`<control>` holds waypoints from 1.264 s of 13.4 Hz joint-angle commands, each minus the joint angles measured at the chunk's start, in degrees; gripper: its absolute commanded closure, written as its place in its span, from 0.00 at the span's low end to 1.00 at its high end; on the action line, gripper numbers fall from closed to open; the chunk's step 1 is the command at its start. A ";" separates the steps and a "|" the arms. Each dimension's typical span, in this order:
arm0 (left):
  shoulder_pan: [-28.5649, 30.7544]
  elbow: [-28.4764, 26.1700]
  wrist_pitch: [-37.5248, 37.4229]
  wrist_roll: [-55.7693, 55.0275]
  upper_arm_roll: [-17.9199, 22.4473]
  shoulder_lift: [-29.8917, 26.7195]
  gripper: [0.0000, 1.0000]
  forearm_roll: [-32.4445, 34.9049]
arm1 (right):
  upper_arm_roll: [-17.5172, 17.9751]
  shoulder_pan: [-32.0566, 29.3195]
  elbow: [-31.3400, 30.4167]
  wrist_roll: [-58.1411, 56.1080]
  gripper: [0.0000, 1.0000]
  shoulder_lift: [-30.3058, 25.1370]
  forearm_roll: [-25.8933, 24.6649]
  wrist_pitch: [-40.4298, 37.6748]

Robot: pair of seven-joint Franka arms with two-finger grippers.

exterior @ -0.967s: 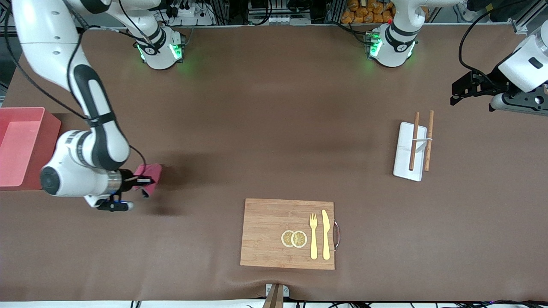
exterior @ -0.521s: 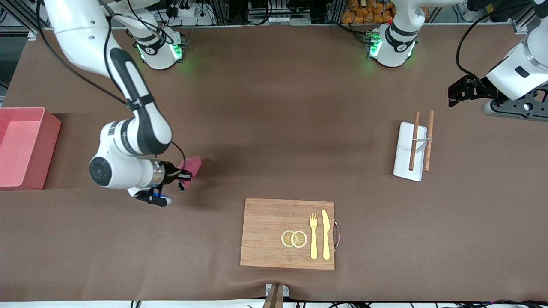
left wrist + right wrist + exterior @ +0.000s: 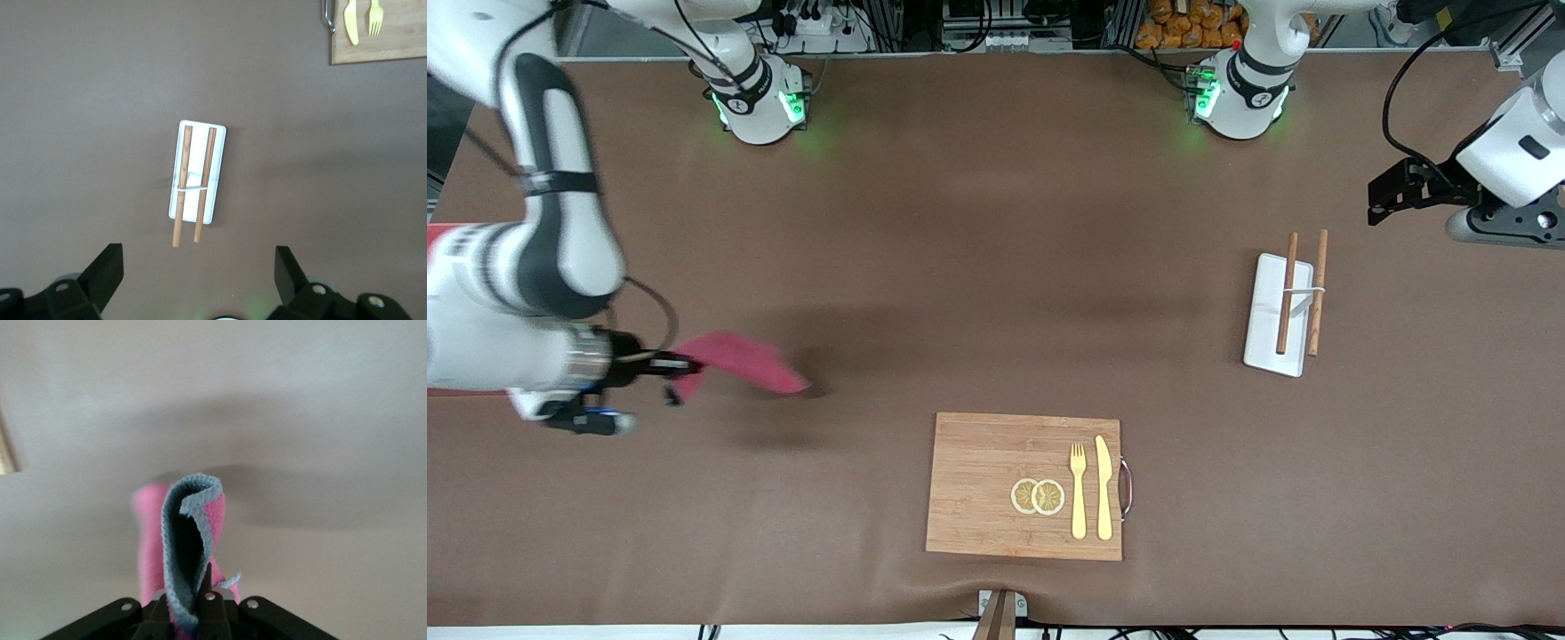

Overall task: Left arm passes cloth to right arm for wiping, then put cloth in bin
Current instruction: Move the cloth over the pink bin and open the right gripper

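Note:
My right gripper (image 3: 671, 364) is shut on the crimson-pink cloth (image 3: 740, 361), well above the table at the right arm's end. The cloth trails from the fingers toward the table's middle. In the right wrist view the cloth (image 3: 188, 532) hangs folded with its pale seam showing, pinched in my right gripper (image 3: 200, 603). The pink bin (image 3: 432, 233) is almost all hidden by the right arm's wrist. My left gripper (image 3: 1383, 191) is open and empty, up in the air at the left arm's end; the left wrist view shows its gripper (image 3: 198, 267) spread wide above bare table.
A white tray with two wooden sticks (image 3: 1279, 316) lies near the left arm's end, also in the left wrist view (image 3: 197, 170). A wooden cutting board (image 3: 996, 484) with fork, knife and two lemon slices lies near the front camera.
My right gripper swept the cloth toward the table's middle, then back toward the bin end; the cloth now trails stretched out. The right arm now covers the bin. The left arm shifted slightly.

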 commanded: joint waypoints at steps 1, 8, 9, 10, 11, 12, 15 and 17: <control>0.27 3.77 -0.57 -0.67 -0.53 0.56 0.00 -1.25 | 0.98 -7.41 3.16 -10.43 1.00 -0.70 -5.35 -3.25; -0.17 4.92 -0.57 -0.85 -2.90 0.47 0.00 -2.93 | 0.63 -27.71 18.48 -40.67 1.00 0.71 -13.64 -9.94; -0.43 4.92 -0.57 -0.85 -2.99 0.65 0.00 -3.02 | 0.63 -30.00 18.65 -43.49 1.00 2.01 -13.73 -7.33; -0.52 4.92 -0.57 -0.85 -3.25 1.00 0.00 -4.32 | 0.63 -31.68 18.48 -45.26 1.00 3.85 -14.16 -3.39; -0.78 4.58 -0.57 -0.85 -3.34 1.53 0.00 -7.99 | 0.72 -33.17 18.48 -46.58 1.00 6.74 -14.34 -0.48; -0.96 4.40 -0.65 -0.76 -3.34 2.40 0.00 -11.51 | 0.72 -34.14 18.21 -48.60 1.00 9.64 -14.17 1.73; -0.26 4.66 -0.48 -0.41 -3.16 2.59 0.00 -11.81 | 0.98 -37.40 16.99 -54.13 1.00 16.34 -11.11 5.95; 0.44 4.92 -0.22 -0.23 -2.38 2.50 0.00 -11.11 | 0.98 -38.19 15.49 -58.97 1.00 19.24 -9.16 11.65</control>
